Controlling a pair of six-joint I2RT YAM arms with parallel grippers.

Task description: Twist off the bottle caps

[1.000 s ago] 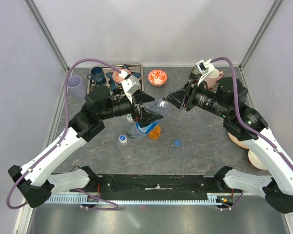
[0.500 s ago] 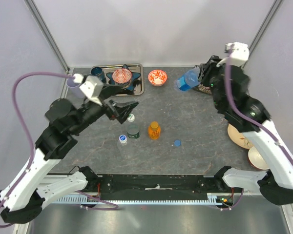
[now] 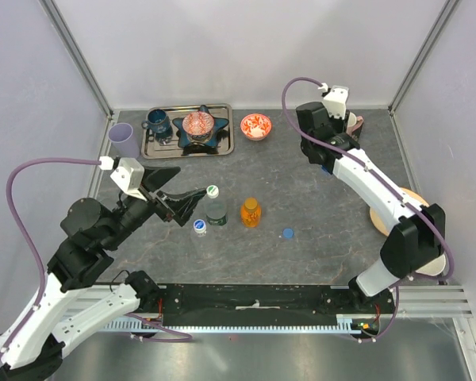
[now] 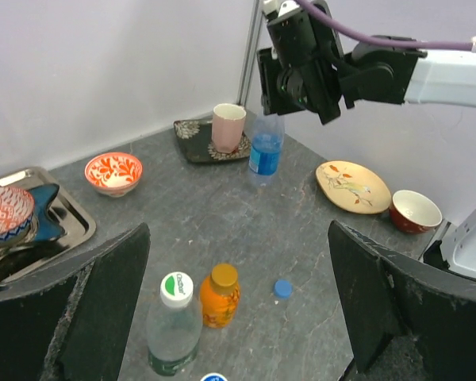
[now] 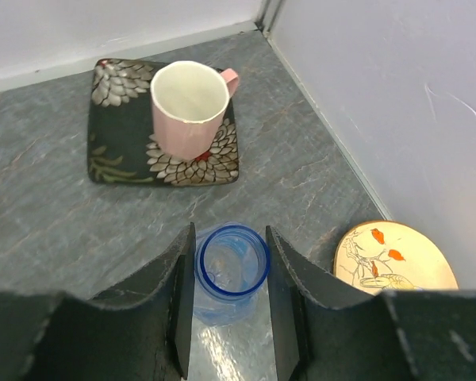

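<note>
The blue bottle [image 5: 228,308] is held uncapped just over the table at the back right, near a dark floral plate; it also shows in the left wrist view [image 4: 265,151]. My right gripper [image 5: 232,266] is shut on its neck from above. The loose blue cap [image 3: 288,233] lies on the table. The orange bottle [image 3: 251,212] with its orange cap, a clear bottle with a white-and-green cap [image 3: 214,208] and a clear bottle with a white-and-blue cap [image 3: 198,228] stand mid-table. My left gripper [image 3: 192,181] is wide open and empty, just left of them.
A pink mug [image 5: 190,103] stands on the dark floral plate [image 5: 111,159]. A beige plate [image 4: 353,186] and a red bowl [image 4: 415,210] sit at the right. A metal tray [image 3: 222,147] with dishes, a lilac cup [image 3: 124,139] and a red patterned bowl [image 3: 255,125] are at the back.
Both grippers met at the blue bottle over mid-table. The right gripper then carried it to the back right and is now lowering it. The left gripper drew back, open.
</note>
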